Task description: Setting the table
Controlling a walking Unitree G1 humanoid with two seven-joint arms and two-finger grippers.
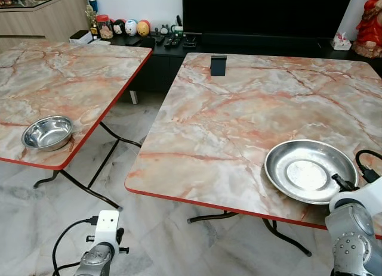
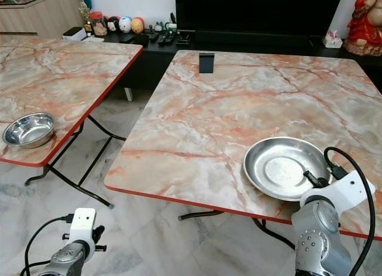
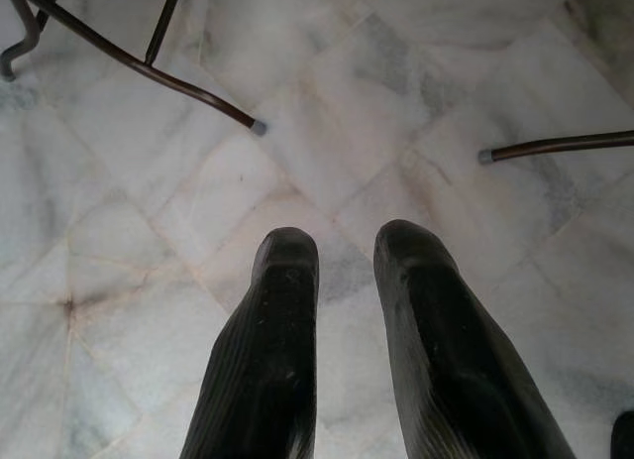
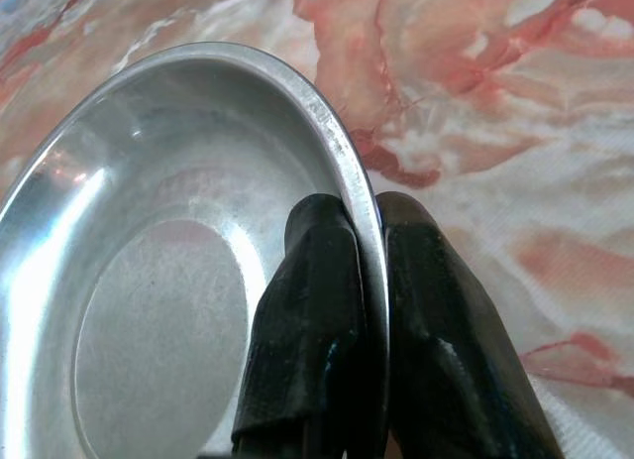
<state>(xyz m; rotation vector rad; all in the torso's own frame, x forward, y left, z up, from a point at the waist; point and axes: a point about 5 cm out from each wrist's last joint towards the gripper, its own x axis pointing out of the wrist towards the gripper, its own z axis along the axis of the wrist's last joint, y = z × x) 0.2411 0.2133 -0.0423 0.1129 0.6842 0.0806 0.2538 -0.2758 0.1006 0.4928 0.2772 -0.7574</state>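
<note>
A wide steel plate (image 1: 307, 171) lies near the front right corner of the marble-patterned table (image 1: 239, 109). My right gripper (image 4: 365, 216) is shut on the plate's near rim (image 4: 337, 152), one finger inside the plate and one outside. The plate rests flat on the tabletop. A small steel bowl (image 1: 48, 133) sits near the front edge of a second marble table (image 1: 71, 73) to the left. My left gripper (image 3: 347, 246) hangs low over the floor, its fingers apart with nothing between them.
A small black stand (image 1: 218, 65) is upright at the far edge of the right table. A gap of tiled floor (image 1: 137, 145) with metal table legs (image 1: 83, 186) separates the two tables. A dark TV console (image 1: 173, 43) with jars and remotes runs along the back.
</note>
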